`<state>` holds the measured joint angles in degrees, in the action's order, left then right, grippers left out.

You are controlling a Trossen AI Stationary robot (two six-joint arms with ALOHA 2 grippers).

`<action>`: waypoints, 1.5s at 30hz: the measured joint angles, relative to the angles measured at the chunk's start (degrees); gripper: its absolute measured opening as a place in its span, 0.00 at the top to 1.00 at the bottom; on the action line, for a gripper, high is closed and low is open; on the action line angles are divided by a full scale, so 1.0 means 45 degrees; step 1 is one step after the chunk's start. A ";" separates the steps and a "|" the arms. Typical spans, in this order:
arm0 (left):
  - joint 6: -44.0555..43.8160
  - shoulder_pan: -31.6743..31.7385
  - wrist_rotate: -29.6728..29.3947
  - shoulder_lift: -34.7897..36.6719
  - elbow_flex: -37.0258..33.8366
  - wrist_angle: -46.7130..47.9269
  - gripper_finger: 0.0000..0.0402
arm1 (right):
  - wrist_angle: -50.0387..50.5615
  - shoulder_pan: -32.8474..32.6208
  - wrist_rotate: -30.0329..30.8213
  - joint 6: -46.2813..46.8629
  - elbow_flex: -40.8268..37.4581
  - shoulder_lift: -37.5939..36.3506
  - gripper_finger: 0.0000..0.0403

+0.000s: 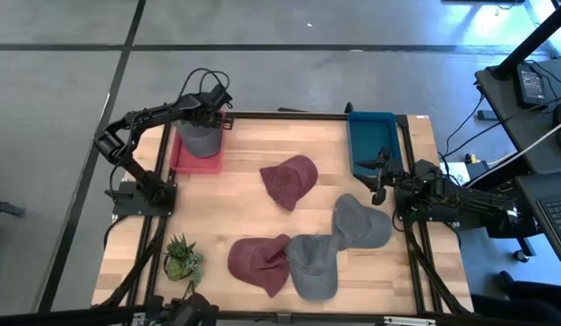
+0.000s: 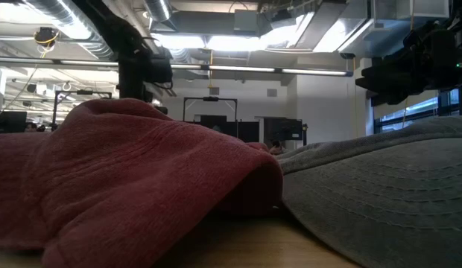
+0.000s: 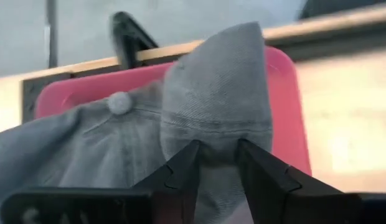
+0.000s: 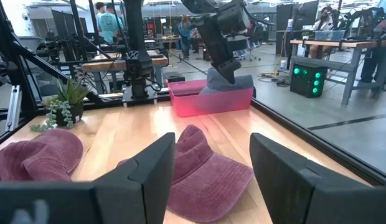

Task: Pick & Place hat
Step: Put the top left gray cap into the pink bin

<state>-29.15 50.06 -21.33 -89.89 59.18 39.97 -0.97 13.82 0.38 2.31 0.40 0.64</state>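
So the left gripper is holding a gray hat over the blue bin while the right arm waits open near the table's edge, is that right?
Not quite: the bin is wrong. The left gripper holds the gray hat over the pink bin, as the high view shows; the blue bin sits on the other side. The right gripper does wait open.

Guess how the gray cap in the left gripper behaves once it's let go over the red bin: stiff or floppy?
Likely floppy: the gray cap folds and creases where the left gripper pinches it over the red bin. Probably light, since a small pinch of fabric holds it. It should slump into the bin rather than roll; the cloth looks grippy, not slippery.
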 joint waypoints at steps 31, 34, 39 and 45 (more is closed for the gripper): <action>0.3623 -0.1629 0.1198 0.3215 0.0000 0.0121 0.95 | 0.0000 0.0002 0.0005 0.0189 0.0000 0.0001 0.49; 0.3742 -0.2124 0.0197 0.3589 0.0000 0.0069 0.95 | 0.0000 0.0002 0.0005 0.0189 0.0000 0.0001 0.49; 0.3452 -0.2175 -0.0310 0.3607 0.0000 0.0200 0.95 | 0.0000 -0.0003 0.0005 0.0453 0.0003 0.0001 0.49; 0.3405 -0.2168 -0.0820 0.2533 0.0000 0.0408 0.95 | 0.0000 -0.0002 0.0005 0.0481 0.0000 -0.0004 0.49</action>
<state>-13.82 40.30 -25.02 -78.49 59.18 41.80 -0.97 13.81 0.40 4.47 0.40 0.62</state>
